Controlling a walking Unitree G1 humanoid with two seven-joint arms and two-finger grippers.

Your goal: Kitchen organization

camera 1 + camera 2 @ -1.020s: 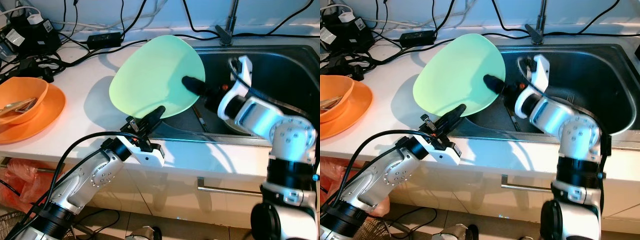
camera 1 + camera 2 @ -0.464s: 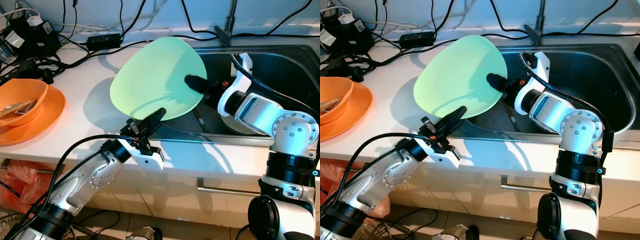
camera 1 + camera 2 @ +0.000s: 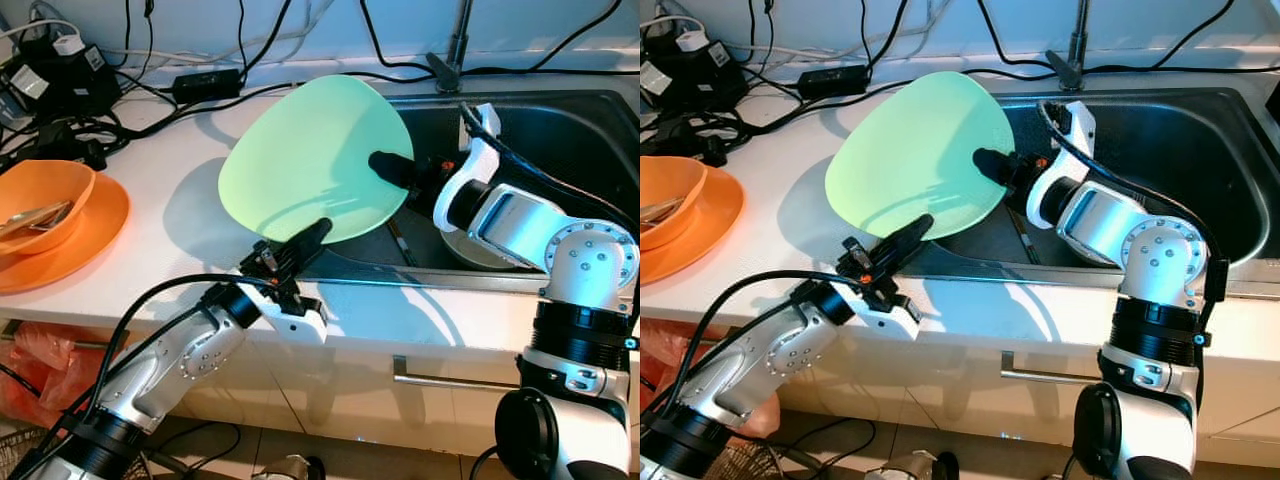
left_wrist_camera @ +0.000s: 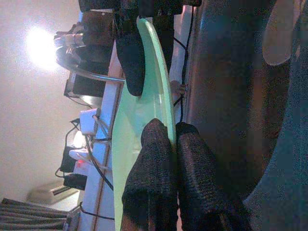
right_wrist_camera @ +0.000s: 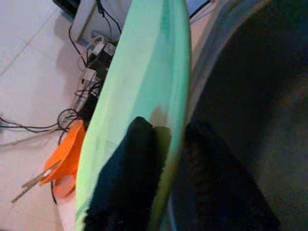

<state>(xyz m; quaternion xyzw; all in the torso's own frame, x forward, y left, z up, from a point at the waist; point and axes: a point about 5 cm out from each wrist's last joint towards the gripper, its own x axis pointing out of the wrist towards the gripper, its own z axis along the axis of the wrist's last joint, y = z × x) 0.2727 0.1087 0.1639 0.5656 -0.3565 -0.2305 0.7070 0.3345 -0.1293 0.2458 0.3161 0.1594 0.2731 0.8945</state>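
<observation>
A pale green plate (image 3: 300, 160) stands tilted on edge above the white counter (image 3: 180, 250), beside the sink's left rim. My left gripper (image 3: 316, 231) is shut on its lower rim; in the left wrist view both fingers (image 4: 156, 144) pinch the thin green edge (image 4: 161, 86). From the sink side, my right gripper (image 3: 381, 166) is shut on the plate's right rim. In the right wrist view one finger (image 5: 130, 163) lies on the plate's face (image 5: 144, 72) and the other sits behind the rim.
An orange bowl (image 3: 45, 195) holding a spoon sits on an orange plate (image 3: 95, 235) at the counter's left. Power strips and black cables (image 3: 70, 70) crowd the back. The steel sink (image 3: 590, 130) with faucet (image 3: 458, 50) holds a thin utensil (image 3: 398, 238) and a pale dish (image 3: 470, 250).
The right gripper has kept its hold on the plate's rim. Plate and left gripper have hardly moved.
</observation>
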